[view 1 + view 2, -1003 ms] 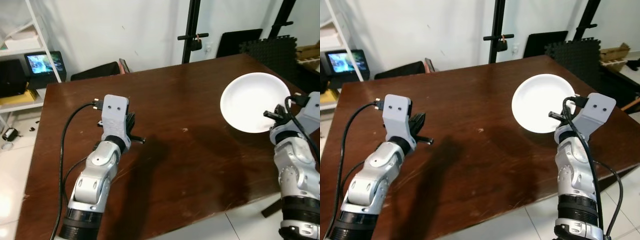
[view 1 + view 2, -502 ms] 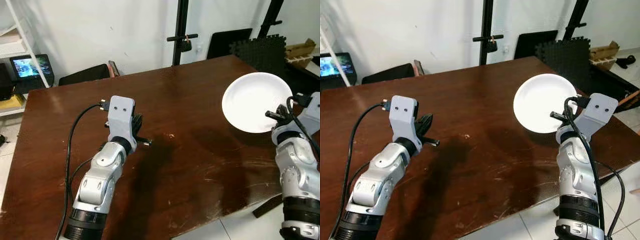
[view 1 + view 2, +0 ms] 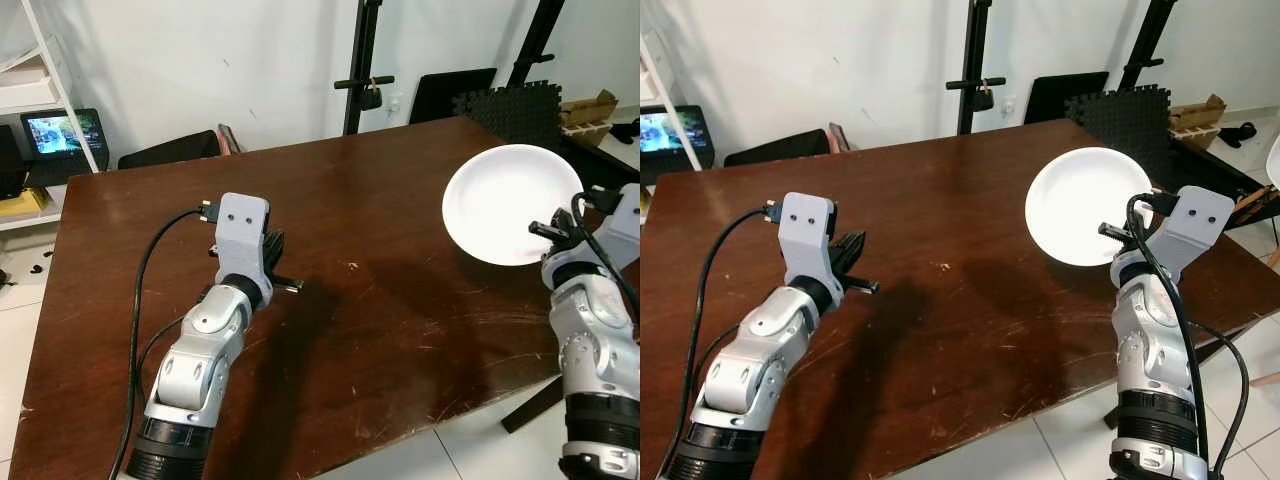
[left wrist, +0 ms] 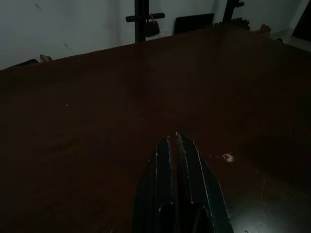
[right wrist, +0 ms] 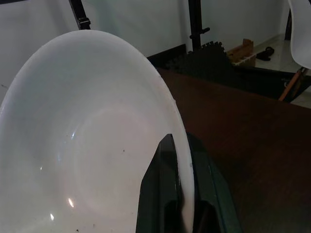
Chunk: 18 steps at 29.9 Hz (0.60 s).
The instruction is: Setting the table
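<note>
Our right gripper (image 5: 181, 194) pinches the round white plate (image 3: 510, 205) by its rim, tilted above the dark wooden table (image 3: 380, 200) for setting down, while our left gripper (image 4: 176, 155) hovers closed, empty.

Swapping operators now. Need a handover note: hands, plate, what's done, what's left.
Right hand: shut on the rim of the white plate, held tilted above the table's right part, not set down.
Left hand: shut, empty, hovering over the left part of the brown table.
Done: plate picked up and brought over the table.
Left: lower the plate flat onto the table and release.
</note>
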Motion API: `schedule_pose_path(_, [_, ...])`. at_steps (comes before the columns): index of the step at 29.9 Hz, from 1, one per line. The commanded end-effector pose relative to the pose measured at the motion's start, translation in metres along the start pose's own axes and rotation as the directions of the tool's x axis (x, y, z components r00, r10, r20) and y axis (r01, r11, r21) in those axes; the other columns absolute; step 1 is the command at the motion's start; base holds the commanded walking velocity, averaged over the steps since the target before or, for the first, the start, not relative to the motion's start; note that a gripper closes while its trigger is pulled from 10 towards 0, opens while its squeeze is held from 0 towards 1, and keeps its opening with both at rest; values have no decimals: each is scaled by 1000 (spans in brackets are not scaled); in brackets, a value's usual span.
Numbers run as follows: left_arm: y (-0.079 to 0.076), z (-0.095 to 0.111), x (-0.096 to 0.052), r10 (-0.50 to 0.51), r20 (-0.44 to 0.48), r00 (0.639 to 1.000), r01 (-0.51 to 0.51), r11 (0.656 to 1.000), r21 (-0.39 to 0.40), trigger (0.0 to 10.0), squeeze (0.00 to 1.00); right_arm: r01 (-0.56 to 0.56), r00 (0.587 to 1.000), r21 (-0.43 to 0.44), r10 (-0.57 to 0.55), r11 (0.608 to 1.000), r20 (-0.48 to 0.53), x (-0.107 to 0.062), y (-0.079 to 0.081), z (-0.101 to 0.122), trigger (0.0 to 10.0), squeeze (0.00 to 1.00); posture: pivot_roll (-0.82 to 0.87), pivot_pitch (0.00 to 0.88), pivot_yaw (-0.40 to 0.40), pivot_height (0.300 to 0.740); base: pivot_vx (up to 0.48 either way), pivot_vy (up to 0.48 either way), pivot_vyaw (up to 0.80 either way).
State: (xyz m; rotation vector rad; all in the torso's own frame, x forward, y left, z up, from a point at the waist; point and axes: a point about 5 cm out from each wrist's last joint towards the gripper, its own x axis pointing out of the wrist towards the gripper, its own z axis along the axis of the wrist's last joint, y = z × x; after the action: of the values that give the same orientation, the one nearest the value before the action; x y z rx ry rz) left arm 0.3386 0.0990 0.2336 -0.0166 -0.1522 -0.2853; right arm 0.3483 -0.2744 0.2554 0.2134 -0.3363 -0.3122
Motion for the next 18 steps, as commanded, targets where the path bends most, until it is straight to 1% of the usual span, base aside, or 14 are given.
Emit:
schedule_pose_path(1, [0, -6, -2, -2, -26, 1000, 2, 1000, 1, 10000, 0, -4, 1000, 4, 4, 1000, 7, 0, 1, 2, 10000, 0, -39, 141, 87, 740, 0, 0, 0])
schedule_pose_path(13, [0, -7, -3, -5, -32, 999, 5, 1000, 4, 10000, 0, -17, 1000, -9, 17, 1000, 10, 0, 4, 2, 10000, 0, -40, 144, 89, 740, 0, 0, 0])
schedule_pose_path(14, [0, -7, -3, -6, -35, 999, 7, 1000, 5, 10000, 0, -29, 1000, -29, 29, 999, 7, -1, 5, 2, 10000, 0, -40, 145, 90, 740, 0, 0, 0])
schedule_pose_path(15, [0, -9, -4, -9, -44, 999, 10, 1000, 8, 10000, 0, -74, 997, -59, 73, 996, -11, -2, 12, -2, 10000, 0, -40, 150, 96, 740, 0, 0, 0])
schedule_pose_path(16, [0, -9, -4, -9, -44, 999, 10, 1000, 8, 10000, 0, -74, 997, -59, 73, 996, -11, -2, 12, -2, 10000, 0, -40, 150, 96, 740, 0, 0, 0])
schedule_pose_path(18, [0, -10, -4, -16, -56, 998, 17, 1000, 14, 10000, 0, -150, 988, -66, 147, 986, -43, -4, 23, -7, 10000, 0, -39, 155, 106, 740, 0, 0, 0])
